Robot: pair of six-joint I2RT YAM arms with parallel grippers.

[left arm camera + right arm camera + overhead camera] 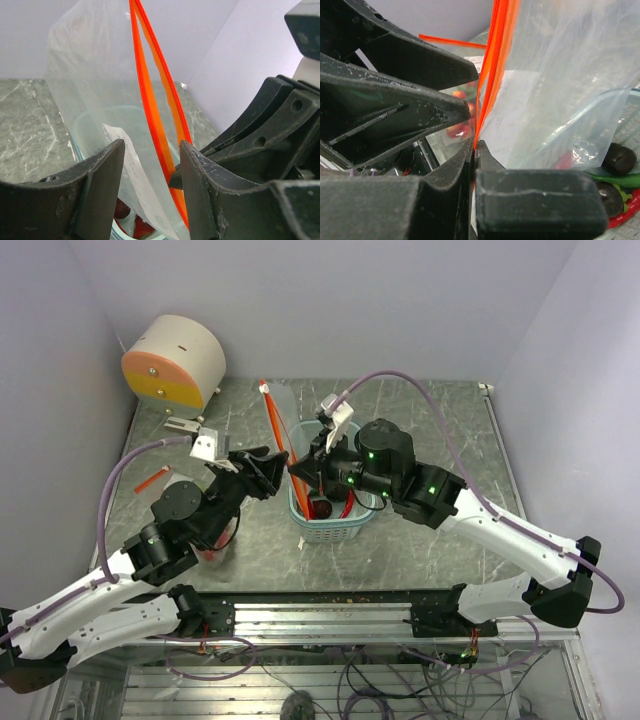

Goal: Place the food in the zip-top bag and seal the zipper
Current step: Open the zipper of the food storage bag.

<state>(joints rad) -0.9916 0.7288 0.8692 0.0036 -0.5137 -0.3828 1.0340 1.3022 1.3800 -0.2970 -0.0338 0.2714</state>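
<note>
The right gripper (475, 152) has its jaws pressed together on the zipper (492, 65). It pinches the orange-red strip near its middle, so the strip rises straight up out of the closed fingertips. The zip-top bag (560, 90) hangs just to the right of that pinch, its clear film sagging toward the basket (338, 531).

The left gripper (152, 150) has its jaws apart, with the bag's film and the zipper passing between them. The strip runs close to the right-hand finger (200, 185); whether it touches that pad is hard to judge from the wrist view.

From above, the two grippers sit almost nose to nose near the middle of the bag's mouth, over the left side of the light-blue basket. From there the bag stands upright, its zipper slanting up toward the back of the table (440, 430).

The food (619, 159) lies in the basket below the bag, with dark, green and red pieces showing just beside the right gripper's finger.

A round beige drum (180, 362) with an orange and yellow face sits at the back left corner, well apart from the bag.
</note>
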